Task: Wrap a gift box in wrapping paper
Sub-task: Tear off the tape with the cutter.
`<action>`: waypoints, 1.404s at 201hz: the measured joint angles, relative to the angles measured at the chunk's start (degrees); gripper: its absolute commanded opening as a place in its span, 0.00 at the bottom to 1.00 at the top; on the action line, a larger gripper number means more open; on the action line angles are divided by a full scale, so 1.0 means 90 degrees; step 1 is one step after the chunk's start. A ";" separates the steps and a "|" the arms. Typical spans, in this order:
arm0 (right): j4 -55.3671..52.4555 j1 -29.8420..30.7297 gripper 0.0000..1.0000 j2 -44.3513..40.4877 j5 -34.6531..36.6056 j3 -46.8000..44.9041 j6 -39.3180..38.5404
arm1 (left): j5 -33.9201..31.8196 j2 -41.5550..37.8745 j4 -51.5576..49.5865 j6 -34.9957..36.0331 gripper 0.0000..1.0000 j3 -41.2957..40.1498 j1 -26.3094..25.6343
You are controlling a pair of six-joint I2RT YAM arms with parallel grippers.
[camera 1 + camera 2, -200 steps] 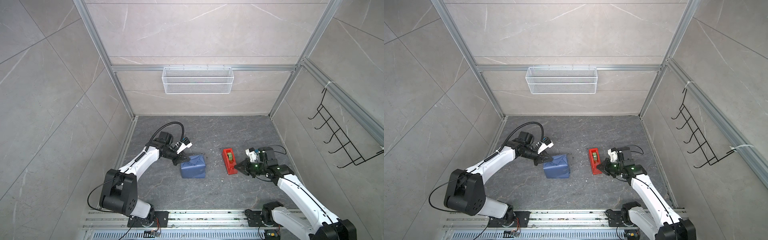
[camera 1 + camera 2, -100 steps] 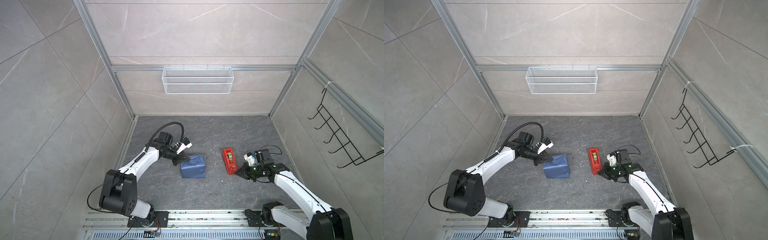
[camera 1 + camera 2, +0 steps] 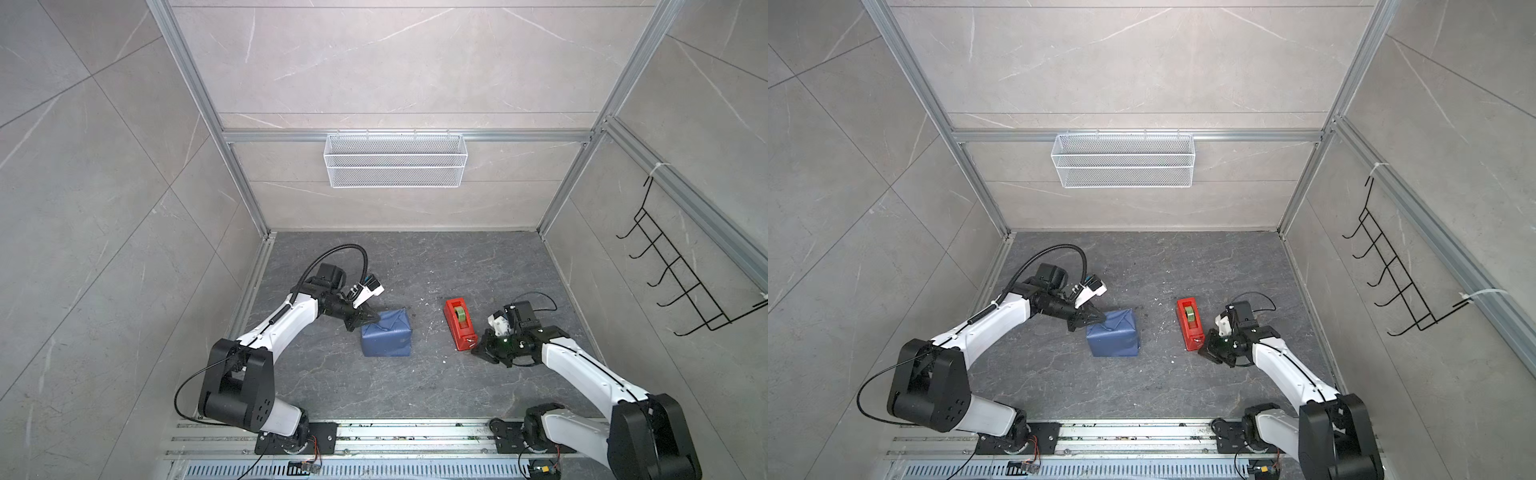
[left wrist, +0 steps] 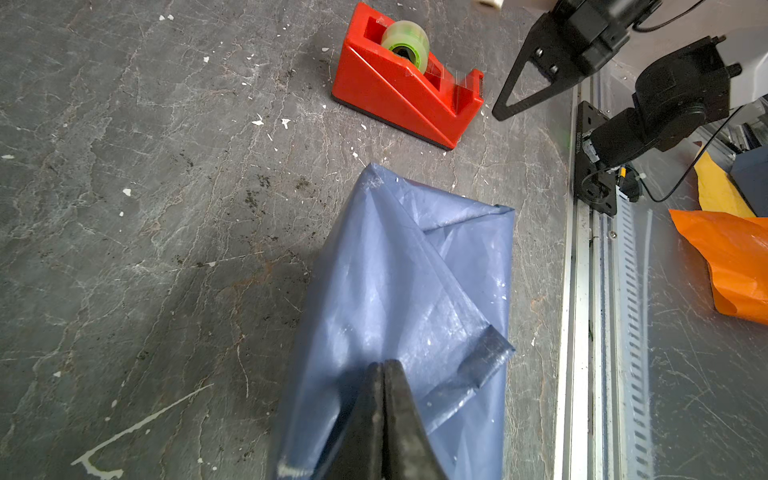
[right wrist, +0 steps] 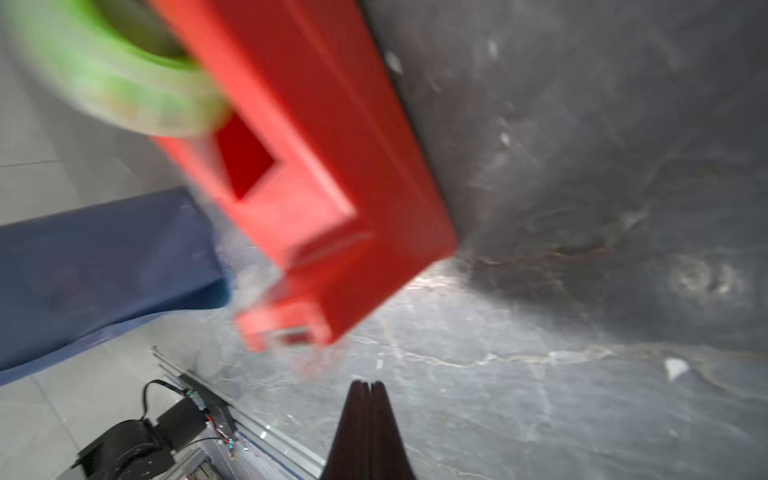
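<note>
While the left gripper (image 4: 382, 368) has stayed put, jaws together and tips pressed on the wrapping paper (image 3: 386, 338) folded round the gift box (hidden inside, well left of the dispenser), the right gripper (image 3: 478, 349) has slid to just beside the cutter end of the red tape dispenser (image 3: 459, 324). Its jaws are together, holding a bit of clear tape. Judgement: folds made, taping next.

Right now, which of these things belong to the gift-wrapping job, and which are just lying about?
In the job: blue wrapping paper, folded into a parcel; red tape dispenser; left gripper, shut, at the parcel; right gripper, shut, beside the dispenser.
Lying about: wire basket; hook rack; orange plastic beyond the rail.
</note>
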 measured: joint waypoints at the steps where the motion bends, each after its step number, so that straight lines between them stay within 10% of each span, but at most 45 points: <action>1: -0.0007 0.0002 0.00 -0.0015 -0.0002 0.0012 0.0002 | 0.0000 0.0000 0.0000 0.0000 0.08 0.0000 0.0000; 67: 0.0413 0.0102 0.00 0.1180 0.0937 -0.0209 0.0335 | 0.0000 0.0005 -0.0015 0.0010 0.08 0.0005 0.0005; 188: -0.0998 0.0634 0.00 -0.0746 0.0704 0.0850 0.0180 | 0.0066 -0.0010 -0.0005 0.0041 0.08 -0.0022 0.0041; 282: 0.3395 0.3762 0.00 0.1336 0.0945 0.2125 0.1394 | 0.0124 -0.0010 0.0029 0.0041 0.07 -0.0049 0.0078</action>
